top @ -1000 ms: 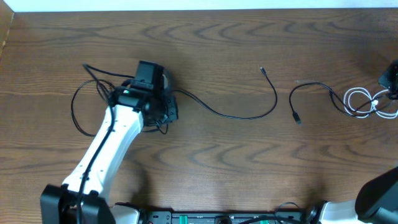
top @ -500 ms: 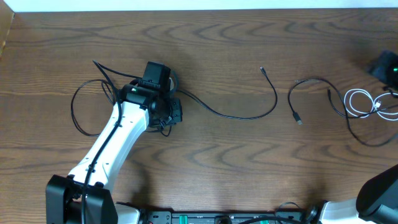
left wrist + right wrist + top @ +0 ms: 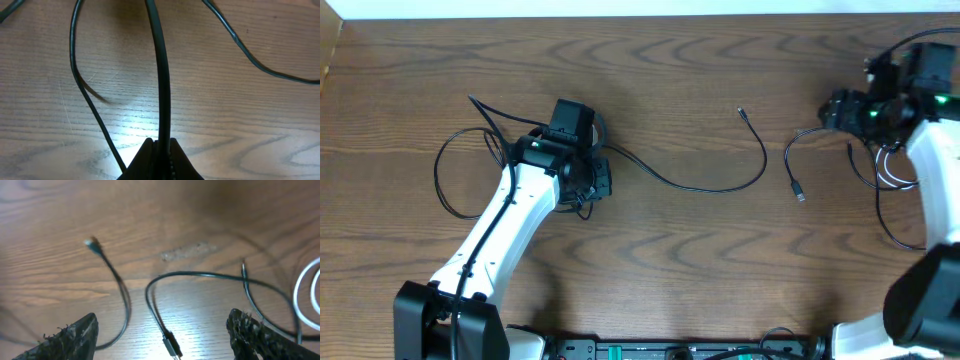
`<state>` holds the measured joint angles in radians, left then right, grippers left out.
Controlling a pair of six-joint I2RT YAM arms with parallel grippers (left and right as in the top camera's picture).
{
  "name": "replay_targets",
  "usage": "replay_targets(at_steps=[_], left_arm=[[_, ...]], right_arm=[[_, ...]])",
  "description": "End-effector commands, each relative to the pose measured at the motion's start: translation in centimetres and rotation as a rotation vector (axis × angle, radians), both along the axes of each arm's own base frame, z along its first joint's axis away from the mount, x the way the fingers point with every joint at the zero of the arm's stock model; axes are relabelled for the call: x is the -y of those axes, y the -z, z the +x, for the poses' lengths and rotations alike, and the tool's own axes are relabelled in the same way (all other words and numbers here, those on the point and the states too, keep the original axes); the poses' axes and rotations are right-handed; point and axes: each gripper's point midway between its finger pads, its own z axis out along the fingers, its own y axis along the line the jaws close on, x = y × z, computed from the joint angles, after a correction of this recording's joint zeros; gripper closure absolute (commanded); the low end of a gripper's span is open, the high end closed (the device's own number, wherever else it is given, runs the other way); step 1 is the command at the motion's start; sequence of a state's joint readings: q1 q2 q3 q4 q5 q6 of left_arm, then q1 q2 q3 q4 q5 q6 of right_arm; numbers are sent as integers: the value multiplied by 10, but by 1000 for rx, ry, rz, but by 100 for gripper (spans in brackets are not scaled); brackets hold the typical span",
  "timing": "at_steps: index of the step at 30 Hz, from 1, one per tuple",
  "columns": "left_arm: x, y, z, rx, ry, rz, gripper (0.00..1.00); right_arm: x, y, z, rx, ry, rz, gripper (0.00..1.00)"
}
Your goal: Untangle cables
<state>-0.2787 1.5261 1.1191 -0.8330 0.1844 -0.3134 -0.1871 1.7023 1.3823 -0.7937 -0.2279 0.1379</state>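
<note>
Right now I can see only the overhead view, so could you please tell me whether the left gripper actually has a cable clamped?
Observer: Yes. In the left wrist view, the left gripper is shut on a thin black cable that runs straight out from its fingertips.
Operator: Thank you. Is the right gripper holding anything?
Observer: No. In the right wrist view, the right gripper is open with its fingers wide apart. The gap between them shows a curved stretch and the small plug end of a second black cable, lying on the wooden table.
</note>
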Motion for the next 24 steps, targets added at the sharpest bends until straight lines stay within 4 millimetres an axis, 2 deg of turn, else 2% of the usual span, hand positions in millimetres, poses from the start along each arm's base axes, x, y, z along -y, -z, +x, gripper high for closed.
replay_targets(at_steps=[1, 8, 14, 16, 17, 20, 23, 24], left_arm=[[-2, 2, -2, -4, 8, 16, 92], [-2, 2, -2, -4, 8, 16, 91], [-2, 2, -2, -4, 8, 16, 89], [-2, 2, -2, -4, 8, 17, 88], [-2, 2, -2, -4, 8, 17, 89], [-2, 2, -2, -4, 8, 16, 89], [-2, 2, -2, -4, 8, 16, 89], [-2, 2, -2, -3, 8, 16, 89]], right_arm=[[9, 33, -5, -103, 170, -12, 20], [-7, 82, 11, -155, 258, 51, 20], [-20, 108, 26, -157, 292, 77, 20], [-24, 115, 29, -163, 321, 91, 23], [-25, 117, 29, -168, 338, 96, 28], [-26, 119, 30, -171, 355, 98, 55], [-23, 110, 35, -134, 315, 80, 66], [-21, 105, 36, -116, 280, 63, 76]])
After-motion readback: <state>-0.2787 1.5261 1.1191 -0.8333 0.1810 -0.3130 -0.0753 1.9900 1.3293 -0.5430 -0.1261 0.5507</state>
